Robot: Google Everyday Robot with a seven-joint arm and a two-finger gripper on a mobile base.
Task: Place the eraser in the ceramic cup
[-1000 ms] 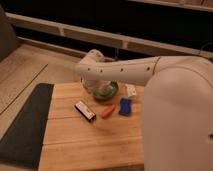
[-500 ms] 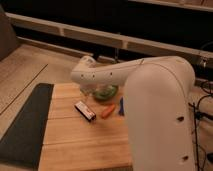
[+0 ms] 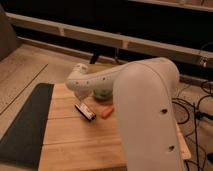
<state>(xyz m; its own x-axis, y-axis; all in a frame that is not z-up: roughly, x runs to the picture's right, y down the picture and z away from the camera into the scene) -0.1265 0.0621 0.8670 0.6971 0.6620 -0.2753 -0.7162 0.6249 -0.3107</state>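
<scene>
Eraser (image 3: 85, 111): small long block, black body w/ white top face. It lies flat on the wooden table (image 3: 75, 145), turned diagonal, approx. in the middle of the tabletop. It is outside the cup.
Ceramic cup (image 3: 103, 94): dark green and glossy. Only a small part shows, the rest is covered by the arm. It stands on the table behind the eraser, a bit to the right.
Eraser vs. cup: near each other but apart; the eraser is not yet in the cup.
Orange stick (image 3: 106, 111): short, lies on the table just right of the eraser and in front of the cup, w/ a narrow gap btw. it and the eraser.
Arm (image 3: 145, 105): big white shell that fills the right half of the view. Its rounded end reaches left over the table, above the eraser and in front of the cup.
Gripper: shows faintly below the arm's rounded end, just above the eraser. Open, closed or holding sth. cannot be told.
Dark mat (image 3: 22, 125): flat black sheet along the left side of the table, well apart from the eraser.
Background: pale floor at left, dark wall w/ light rails (image 3: 100, 37) behind the table, cables (image 3: 200, 100) at the right edge.
</scene>
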